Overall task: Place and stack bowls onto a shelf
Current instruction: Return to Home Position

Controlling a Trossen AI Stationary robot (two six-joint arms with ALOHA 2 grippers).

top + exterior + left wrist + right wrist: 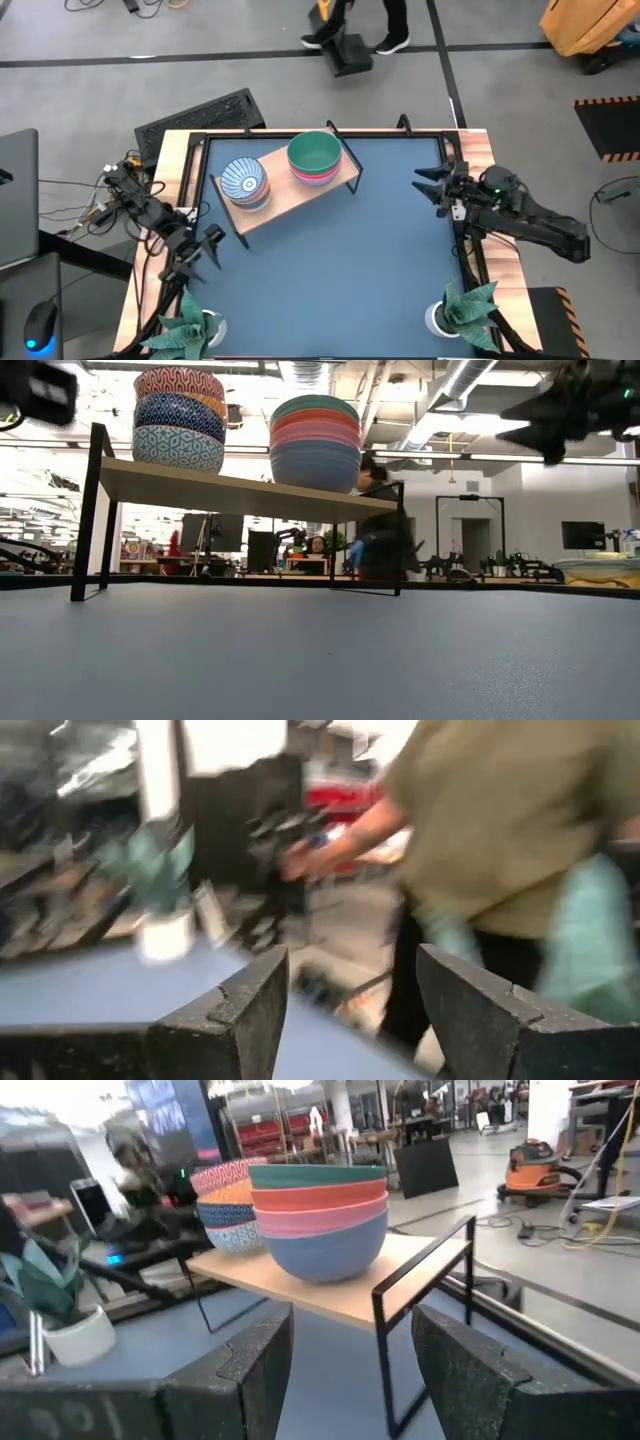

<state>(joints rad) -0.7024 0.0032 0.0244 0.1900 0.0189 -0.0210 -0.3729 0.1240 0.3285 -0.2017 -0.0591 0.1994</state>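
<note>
Two stacks of bowls stand on the wooden shelf. One stack has a blue-and-white striped bowl on top; in the low view the stack shows patterned walls. The other stack has a green bowl on top, over orange, pink and blue bowls. The shelf rests on thin black legs on the blue table. My left gripper hovers open at the table's left edge. My right gripper hovers open at the right edge, facing the shelf.
White pots with green plants stand at the near left corner and near right corner. A person in an olive top stands close beyond the table in the left wrist view. Bare blue tabletop lies between the arms.
</note>
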